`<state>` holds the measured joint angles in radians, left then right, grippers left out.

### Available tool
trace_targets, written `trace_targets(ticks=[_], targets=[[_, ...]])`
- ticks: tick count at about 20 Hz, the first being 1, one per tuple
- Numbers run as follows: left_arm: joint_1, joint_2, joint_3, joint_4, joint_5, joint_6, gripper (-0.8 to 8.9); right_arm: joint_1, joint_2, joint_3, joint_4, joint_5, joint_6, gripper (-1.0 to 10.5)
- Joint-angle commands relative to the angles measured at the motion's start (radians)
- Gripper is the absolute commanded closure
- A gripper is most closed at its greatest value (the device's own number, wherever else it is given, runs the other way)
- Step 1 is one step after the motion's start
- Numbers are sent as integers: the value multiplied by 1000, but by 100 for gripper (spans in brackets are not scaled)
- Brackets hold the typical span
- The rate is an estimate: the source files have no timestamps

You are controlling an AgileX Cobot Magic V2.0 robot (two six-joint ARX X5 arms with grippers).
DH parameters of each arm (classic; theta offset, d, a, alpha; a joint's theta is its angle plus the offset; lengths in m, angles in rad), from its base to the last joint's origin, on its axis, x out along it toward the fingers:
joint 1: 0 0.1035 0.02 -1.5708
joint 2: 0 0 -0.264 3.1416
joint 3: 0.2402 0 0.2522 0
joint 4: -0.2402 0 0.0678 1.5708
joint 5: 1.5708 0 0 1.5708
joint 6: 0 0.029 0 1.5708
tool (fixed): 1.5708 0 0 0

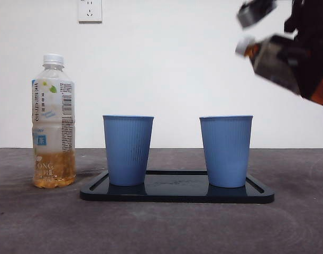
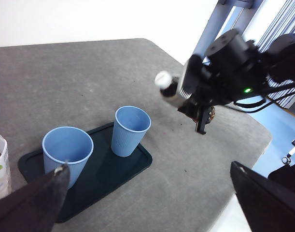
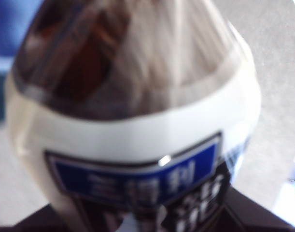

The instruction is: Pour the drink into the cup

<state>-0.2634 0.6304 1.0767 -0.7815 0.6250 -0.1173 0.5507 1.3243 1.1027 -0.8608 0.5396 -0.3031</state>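
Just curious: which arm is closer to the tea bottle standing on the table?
Left. The left gripper is held up high, nearer to the standing tea bottle; the right gripper holds another bottle beyond both cups.

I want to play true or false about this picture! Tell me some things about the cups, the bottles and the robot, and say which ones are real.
1. Two blue cups stand on the dark tray. True: the left cup and the right cup both stand on it.
2. The tea bottle on the table has no cap. False: it wears a white cap.
3. The right end effector holds a tilted bottle in the air. True.
4. The tea bottle stands on the tray. False: it stands on the table beside it.
5. The left end effector grips a cup. False: it is open, holding nothing.
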Motion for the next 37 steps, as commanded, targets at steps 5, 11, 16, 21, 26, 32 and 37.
trace_targets(ticks=[5,11,16,21,26,32,37], targets=[[-3,7,21,11,2,12,283,71,135,38,-5,269,-133,757],[-5,7,21,10,2,12,283,111,192,38,-2,383,-196,757],[-6,7,21,10,2,12,283,114,200,38,4,433,-207,757],[-6,7,21,9,3,12,283,114,200,38,4,435,-207,757],[-6,7,21,3,2,12,283,114,200,38,3,435,-206,757],[-5,7,21,-11,3,12,283,114,200,38,4,456,-192,757],[-5,7,21,-11,3,12,283,114,176,39,-16,450,-21,758]])
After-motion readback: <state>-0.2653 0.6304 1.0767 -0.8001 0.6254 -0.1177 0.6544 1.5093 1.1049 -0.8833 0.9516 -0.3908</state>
